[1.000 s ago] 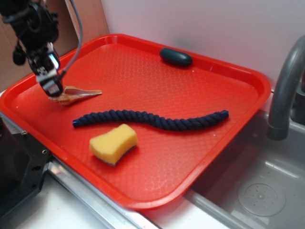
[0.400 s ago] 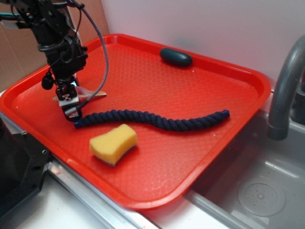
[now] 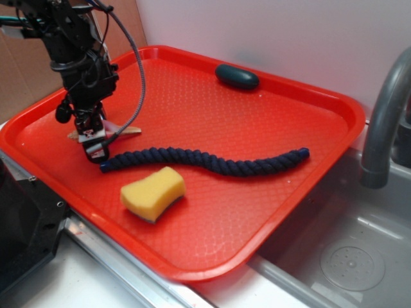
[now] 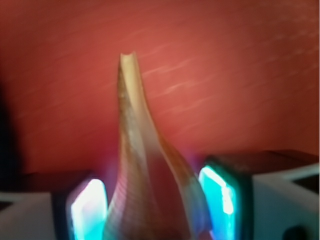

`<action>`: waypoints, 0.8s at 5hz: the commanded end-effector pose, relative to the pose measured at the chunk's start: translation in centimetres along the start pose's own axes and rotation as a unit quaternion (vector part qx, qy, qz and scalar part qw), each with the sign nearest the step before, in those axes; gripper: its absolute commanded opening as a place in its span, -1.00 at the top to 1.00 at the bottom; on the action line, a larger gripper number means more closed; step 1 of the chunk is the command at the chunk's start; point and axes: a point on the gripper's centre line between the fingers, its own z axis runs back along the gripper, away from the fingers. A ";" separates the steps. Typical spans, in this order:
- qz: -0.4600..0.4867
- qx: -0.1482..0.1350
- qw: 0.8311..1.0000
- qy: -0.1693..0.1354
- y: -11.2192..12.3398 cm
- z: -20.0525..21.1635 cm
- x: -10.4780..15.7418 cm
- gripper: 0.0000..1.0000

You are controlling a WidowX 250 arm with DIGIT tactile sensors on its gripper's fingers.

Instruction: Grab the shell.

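The beige shell (image 3: 130, 131) lies on the red tray (image 3: 282, 128) near its left side, mostly hidden under my gripper (image 3: 95, 145); only its thin tip and its blunt left end show. In the wrist view the shell (image 4: 145, 170) fills the gap between my two glowing pads (image 4: 90, 210), its point aimed away from me, and both sides of it meet the pads. My gripper (image 4: 155, 200) is shut on the shell, low over the tray.
A dark blue rope (image 3: 205, 163) lies across the tray's middle, its left end just by my gripper. A yellow sponge (image 3: 153, 192) sits in front of it. A dark green oval object (image 3: 237, 76) lies at the back. A grey faucet (image 3: 385, 115) and sink (image 3: 347, 256) are at the right.
My gripper moved from the shell's left end, forward and right, to sit over the shell's middle. The shell's tip shifted slightly. In the last half second the arm has barely moved.
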 end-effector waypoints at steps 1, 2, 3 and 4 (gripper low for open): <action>0.167 0.006 0.984 -0.056 1.9 10.1 1.8 1.00; 0.281 0.090 0.954 -0.045 2.7 14.9 3.0 1.00; 0.290 0.077 0.953 -0.048 3.1 16.3 4.7 1.00; 0.299 0.068 0.950 -0.068 2.7 17.7 4.7 1.00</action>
